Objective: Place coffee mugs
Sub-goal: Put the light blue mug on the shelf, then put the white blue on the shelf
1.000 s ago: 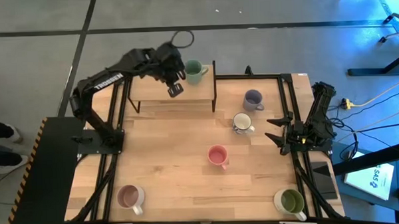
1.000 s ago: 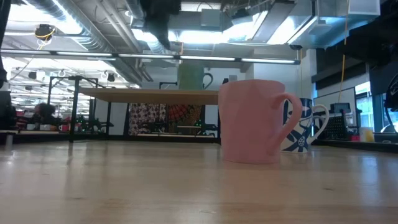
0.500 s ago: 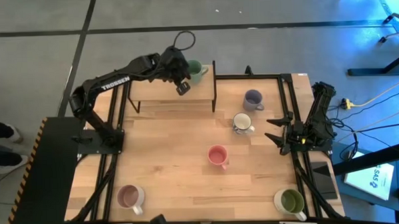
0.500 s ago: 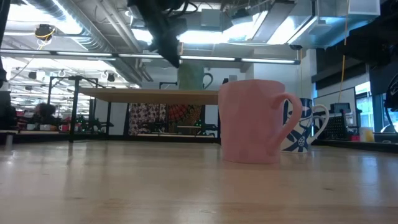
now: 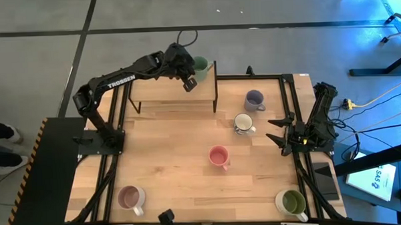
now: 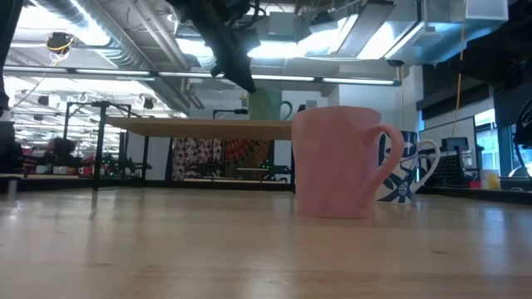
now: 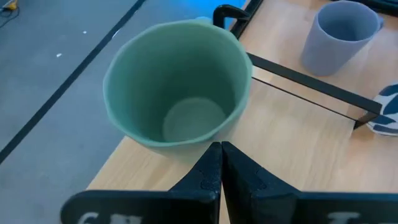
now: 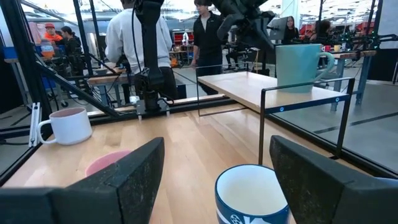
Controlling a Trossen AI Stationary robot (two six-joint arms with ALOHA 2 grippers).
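A green mug (image 5: 201, 64) stands upright on the far right corner of a raised wooden shelf (image 5: 156, 90). My left gripper (image 5: 190, 81) is shut and slants down at the mug (image 7: 180, 87) from the shelf's left. My right gripper (image 5: 281, 133) waits open at the table's right edge, touching nothing. On the tabletop stand a lavender mug (image 5: 254, 99), a blue-patterned white mug (image 5: 243, 124), a pink mug (image 5: 219, 156), a beige-pink mug (image 5: 130, 197) and a cream mug with an olive inside (image 5: 292, 202). My left gripper's shut fingertips (image 7: 211, 163) meet the green mug's outer wall near the rim, on the side facing the arm. The fingers come slanting down from the table's left. The mug stands upright on its base on the shelf, near the shelf's far edge.
The shelf has black metal legs and a rail (image 5: 215, 85) at its right end. The blue-patterned mug (image 8: 252, 193) stands just ahead of my right gripper's spread fingers. Bare wood lies at the table's middle left. People stand in the room beyond.
My left gripper has moved toward the table's right and down along the shelf, tipping further downward, and has reached the green mug. The mug has slid a little toward the shelf's far right corner and stays upright.
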